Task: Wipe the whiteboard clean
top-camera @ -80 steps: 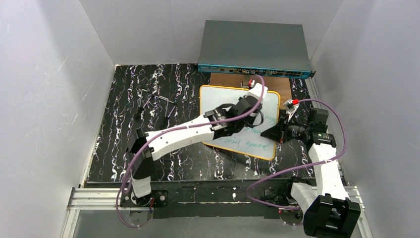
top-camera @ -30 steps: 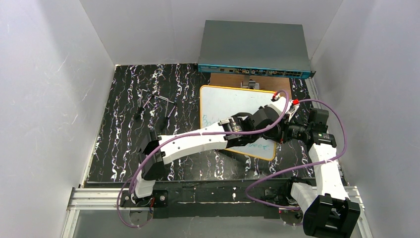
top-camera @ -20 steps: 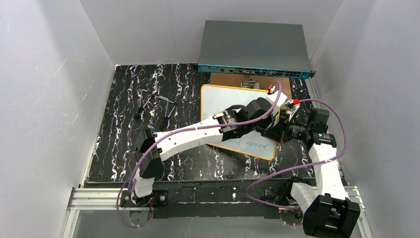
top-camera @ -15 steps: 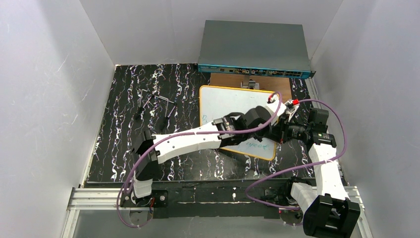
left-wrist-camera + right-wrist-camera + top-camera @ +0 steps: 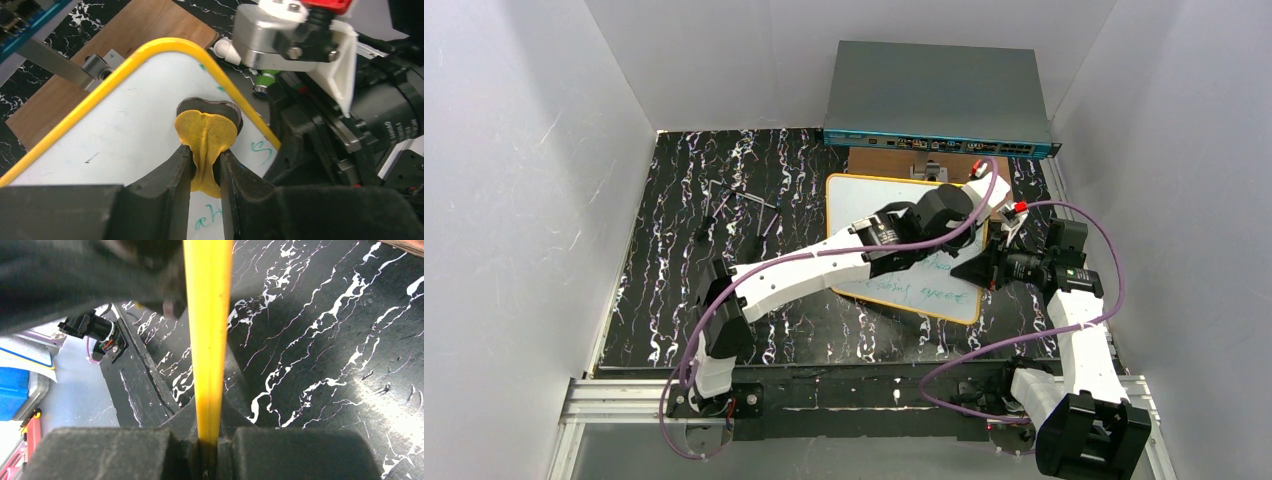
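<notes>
as the right tool (image 5: 209,437) is clamping the whiteboard (image 5: 864,205), the left tool (image 5: 205,160), pinching a cloth (image 5: 206,132), is wiping it; its near-edge writing (image 5: 919,292) is likely coming next.

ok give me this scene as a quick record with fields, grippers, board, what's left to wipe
whiteboard: small white rounded-corner board, orange-yellow rim, held up above black marbled table
left gripper: shut on a soft yellow wiping pad, set on the board near its far right corner
right gripper: shut on the board's right rim
left to wipe: green-blue writing on near part
</notes>
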You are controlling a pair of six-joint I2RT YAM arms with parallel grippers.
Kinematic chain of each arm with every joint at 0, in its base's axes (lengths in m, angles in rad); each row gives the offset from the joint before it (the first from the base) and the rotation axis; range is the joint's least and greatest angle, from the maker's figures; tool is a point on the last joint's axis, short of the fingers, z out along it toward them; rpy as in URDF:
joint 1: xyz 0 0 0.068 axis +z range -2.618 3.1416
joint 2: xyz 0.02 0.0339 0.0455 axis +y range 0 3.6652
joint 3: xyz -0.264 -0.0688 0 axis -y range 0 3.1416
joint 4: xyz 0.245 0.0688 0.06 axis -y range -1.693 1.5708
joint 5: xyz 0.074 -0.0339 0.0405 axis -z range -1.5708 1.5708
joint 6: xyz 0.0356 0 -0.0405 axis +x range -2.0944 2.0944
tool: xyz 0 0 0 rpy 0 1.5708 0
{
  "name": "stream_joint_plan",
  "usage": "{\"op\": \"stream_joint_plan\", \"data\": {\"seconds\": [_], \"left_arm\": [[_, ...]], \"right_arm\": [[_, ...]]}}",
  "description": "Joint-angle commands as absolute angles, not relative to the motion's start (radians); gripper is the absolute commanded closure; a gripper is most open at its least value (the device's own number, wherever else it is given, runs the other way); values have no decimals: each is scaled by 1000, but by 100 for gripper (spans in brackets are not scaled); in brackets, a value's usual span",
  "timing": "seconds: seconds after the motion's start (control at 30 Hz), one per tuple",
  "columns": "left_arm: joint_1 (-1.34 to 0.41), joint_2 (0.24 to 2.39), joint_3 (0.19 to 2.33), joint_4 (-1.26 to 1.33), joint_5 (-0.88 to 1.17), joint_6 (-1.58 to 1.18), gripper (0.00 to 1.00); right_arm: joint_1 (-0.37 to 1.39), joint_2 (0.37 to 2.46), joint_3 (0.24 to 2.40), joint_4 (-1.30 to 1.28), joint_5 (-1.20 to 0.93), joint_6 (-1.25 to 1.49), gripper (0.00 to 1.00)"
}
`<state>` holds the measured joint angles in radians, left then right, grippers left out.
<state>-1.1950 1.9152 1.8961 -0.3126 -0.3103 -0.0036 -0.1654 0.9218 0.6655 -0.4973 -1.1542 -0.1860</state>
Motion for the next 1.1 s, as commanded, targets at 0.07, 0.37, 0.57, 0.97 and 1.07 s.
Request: {"op": "stream_joint_plan", "data": {"seconds": [0.07, 0.37, 0.57, 0.97, 1.07], "left_arm": [[-1200, 1848, 1806, -275, -236, 37, 100], [-1303, 1917, 1842, -357, -281, 44, 100], [-1264, 2057, 2148, -502, -475, 72, 100], [-1216, 2022, 2125, -480, -498, 31, 100], [-1219, 2004, 2107, -482, -502, 28, 100]], "right_arm": [[-162, 894, 719, -432, -1272, -198, 99], [-163, 904, 717, -430, -1271, -199, 99], [-163, 900, 717, -430, -1269, -199, 99], [-165, 892, 719, -433, -1278, -198, 99], [-164, 893, 720, -433, -1279, -198, 99]]}}
